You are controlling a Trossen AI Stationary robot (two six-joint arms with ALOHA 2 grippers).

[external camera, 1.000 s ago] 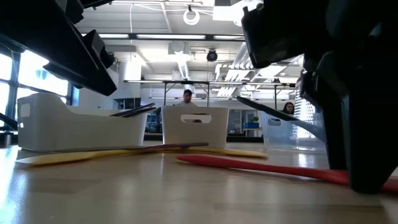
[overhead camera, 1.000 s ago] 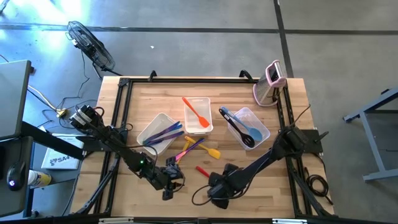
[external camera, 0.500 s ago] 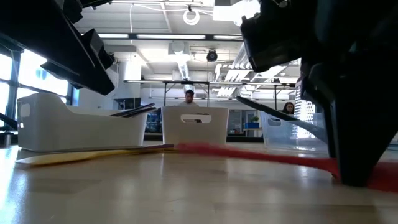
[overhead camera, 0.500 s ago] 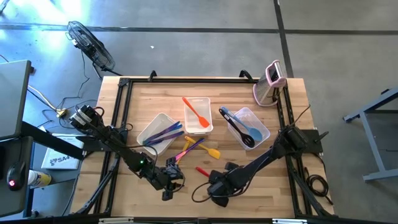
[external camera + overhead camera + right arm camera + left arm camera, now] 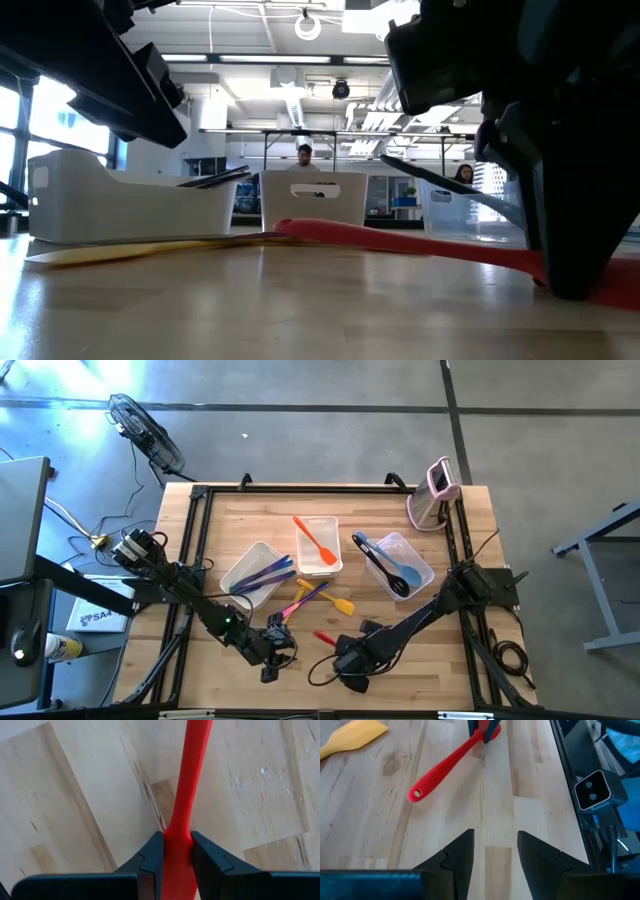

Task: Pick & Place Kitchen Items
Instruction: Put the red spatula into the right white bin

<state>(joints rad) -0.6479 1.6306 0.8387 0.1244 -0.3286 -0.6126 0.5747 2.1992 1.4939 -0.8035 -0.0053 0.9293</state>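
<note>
Wood table [image 5: 470, 540], scanning left to right. Left claw [image 5: 277, 652] hovers low near the front edge, jaws parted, empty. Left tub [image 5: 243, 565] holds blue and purple utensils, middle tub [image 5: 330, 525] the orange spatula [image 5: 316, 540]; pink, purple and yellow ones lie loose on the table in front. Red spatula [image 5: 192, 775] sits front-centre, right claw [image 5: 345, 653] clenched on its blade-end neck, handle tip lifted off the wood in the low view. Looks light, stiff handle, smooth plastic, so probably slippery; an end grip leaves it lever-prone. Right tub [image 5: 420, 555] holds black and blue utensils.
</note>
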